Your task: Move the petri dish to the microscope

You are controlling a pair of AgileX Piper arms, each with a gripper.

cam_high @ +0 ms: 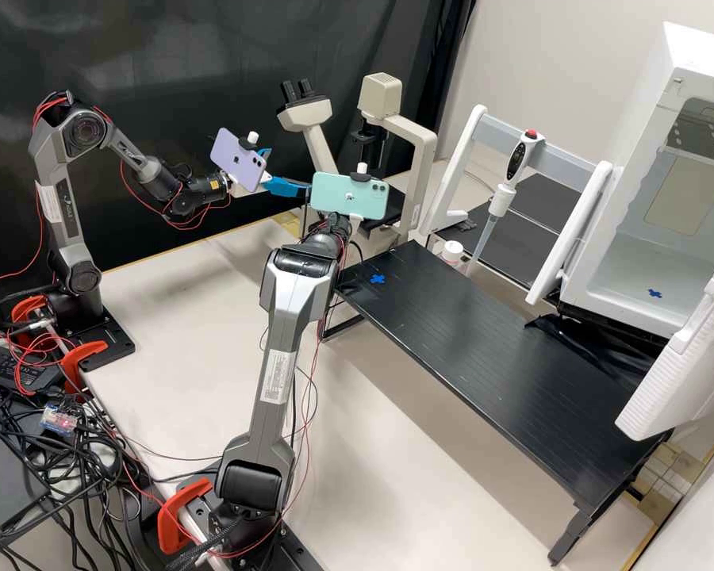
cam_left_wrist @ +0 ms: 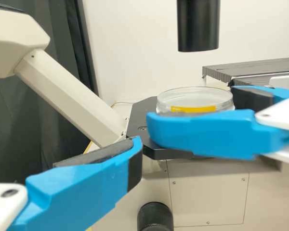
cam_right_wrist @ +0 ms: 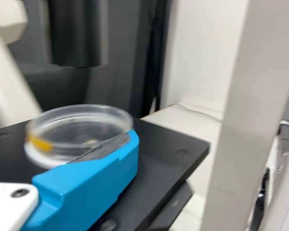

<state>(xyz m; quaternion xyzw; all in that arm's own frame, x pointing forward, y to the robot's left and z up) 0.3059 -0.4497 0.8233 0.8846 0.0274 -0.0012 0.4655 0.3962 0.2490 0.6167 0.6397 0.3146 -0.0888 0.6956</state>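
High view: left gripper [cam_high: 289, 170] open; phone [cam_high: 349, 197] hides most of right gripper [cam_high: 357, 223]. It does not grip the petri dish [cam_right_wrist: 77, 129].

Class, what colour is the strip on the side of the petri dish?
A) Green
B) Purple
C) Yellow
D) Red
C: the left wrist view shows a yellow strip on the side of the clear petri dish.
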